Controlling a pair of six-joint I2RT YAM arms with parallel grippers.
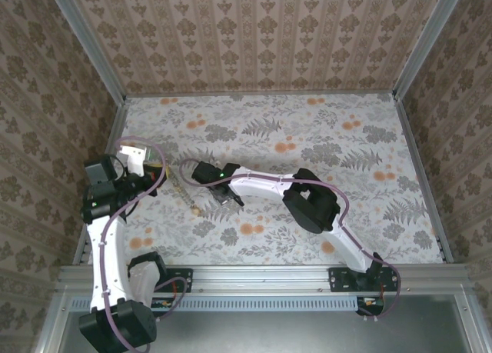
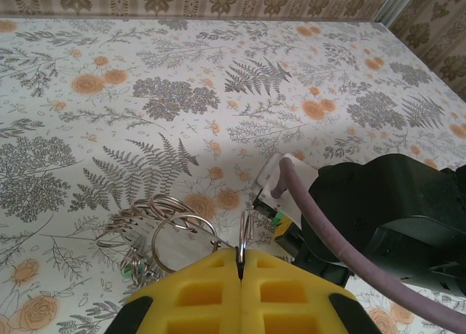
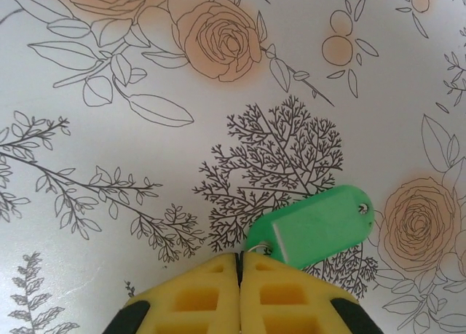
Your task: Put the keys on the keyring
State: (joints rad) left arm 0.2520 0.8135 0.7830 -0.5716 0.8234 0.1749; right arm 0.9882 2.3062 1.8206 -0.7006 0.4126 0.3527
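Overhead and wrist views. We saw a tabletop under a pale cloth printed with grey ferns and orange blossoms (image 1: 307,122). It was enclosed on three sides by walls papered in a brown damask stripe (image 1: 254,30) and edged by aluminium rails (image 1: 261,274). From above, the two arms met over the left part of the cloth. The left pincer (image 2: 240,260) had its yellow ribbed fingers (image 2: 196,290) clenched on a thin metal keyring hoop (image 2: 245,232), which stood upright and edge-on out of the seam between the fingertips. Just left of that hoop a bunch of silvery wire loops (image 2: 149,221) hung above the cloth; we could not tell whether the bunch was linked to the hoop. Just right of the hoop stood the black wrist housing of the right arm (image 2: 386,217) with its purple cable (image 2: 320,225). The right pincer (image 3: 239,261) was likewise clenched, its fingers meeting. A small wire loop (image 3: 256,244) sat at their tips, apparently nipped between them. It carried a green plastic key tag (image 3: 320,225), which lay flat on the cloth just beyond and to the right of the fingertips, with a small riveted hole (image 3: 362,209) at its far end.
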